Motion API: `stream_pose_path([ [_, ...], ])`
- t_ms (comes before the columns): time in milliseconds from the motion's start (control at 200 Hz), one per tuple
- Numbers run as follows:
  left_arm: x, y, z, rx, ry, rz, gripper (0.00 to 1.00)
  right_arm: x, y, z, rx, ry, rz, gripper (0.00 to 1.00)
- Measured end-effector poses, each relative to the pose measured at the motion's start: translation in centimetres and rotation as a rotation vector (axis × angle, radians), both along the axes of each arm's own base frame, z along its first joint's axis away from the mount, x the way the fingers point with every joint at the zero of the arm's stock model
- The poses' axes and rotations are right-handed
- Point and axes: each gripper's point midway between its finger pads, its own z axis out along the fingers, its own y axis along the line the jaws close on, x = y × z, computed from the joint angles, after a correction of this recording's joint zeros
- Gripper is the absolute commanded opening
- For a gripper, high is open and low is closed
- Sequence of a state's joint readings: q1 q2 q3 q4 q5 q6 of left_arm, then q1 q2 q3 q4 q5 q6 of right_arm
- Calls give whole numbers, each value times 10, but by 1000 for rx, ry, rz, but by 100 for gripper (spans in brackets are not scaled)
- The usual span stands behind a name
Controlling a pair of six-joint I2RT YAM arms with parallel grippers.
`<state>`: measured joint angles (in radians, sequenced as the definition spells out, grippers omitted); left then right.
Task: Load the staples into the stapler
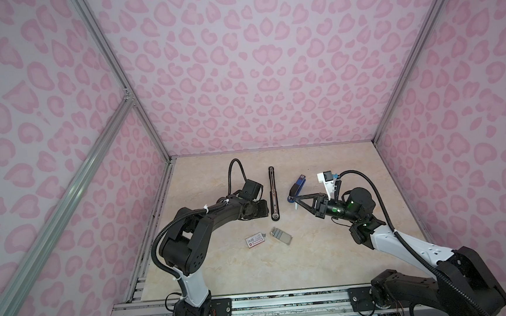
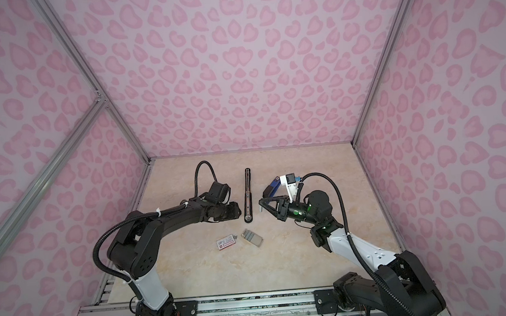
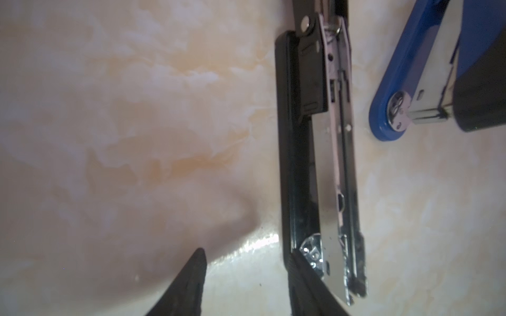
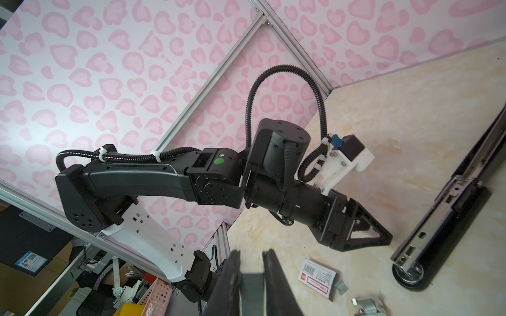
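The black stapler [image 1: 274, 194] lies opened out flat near the middle of the bench [image 1: 223, 273], its chrome magazine facing up along the black base.

The left hand [image 3: 247, 251] sits at the near end of the black stapler, on its left side in both top views. Its fingers [image 3: 197, 273] stand apart with only bare bench between them. One finger crosses in front of the stapler's anvil end; whether it touches cannot be told.

To the right of the black stapler, close by but apart, a blue stapler [image 1: 297, 185] rests tilted. The right hand [image 1: 292, 200] is raised over its lower end, with its fingers drawn close on a grey slab that appears to be a strip of staples.

The other staples [image 1: 279, 233] – a small grey block – lie on a pale tray piece just beyond the near end of the black stapler, toward the robot's bases, and neither hand touches them. Just left of them lies a white box sleeve [image 1: 255, 241] with a red label and barcode.
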<state>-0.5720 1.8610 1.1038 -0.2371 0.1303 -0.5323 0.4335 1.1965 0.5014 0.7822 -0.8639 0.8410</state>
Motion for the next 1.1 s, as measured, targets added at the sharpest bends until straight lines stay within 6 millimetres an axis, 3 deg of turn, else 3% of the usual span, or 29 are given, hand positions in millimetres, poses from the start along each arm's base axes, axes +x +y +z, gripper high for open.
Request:
stream_pose_path([
  [165,-5,-21,-1,-8,-7,-52,50,11,0,-9,-35,19,-34,18],
  [345,-13,-26,0,-18,2,-74,50,27,0,-20,-100,43,-88,18],
  [505,-28,-13,9,-6,8,-68,50,45,2,-27,-196,64,-156,18],
  [765,-51,27,55,-56,-120,7,56,73,12,-50,-391,113,-259,18],
  [950,-66,43,97,-123,-262,27,58,91,30,-64,-521,130,-314,19],
  [1100,-66,53,108,-118,-321,52,58,106,39,-82,-630,157,-371,19],
])
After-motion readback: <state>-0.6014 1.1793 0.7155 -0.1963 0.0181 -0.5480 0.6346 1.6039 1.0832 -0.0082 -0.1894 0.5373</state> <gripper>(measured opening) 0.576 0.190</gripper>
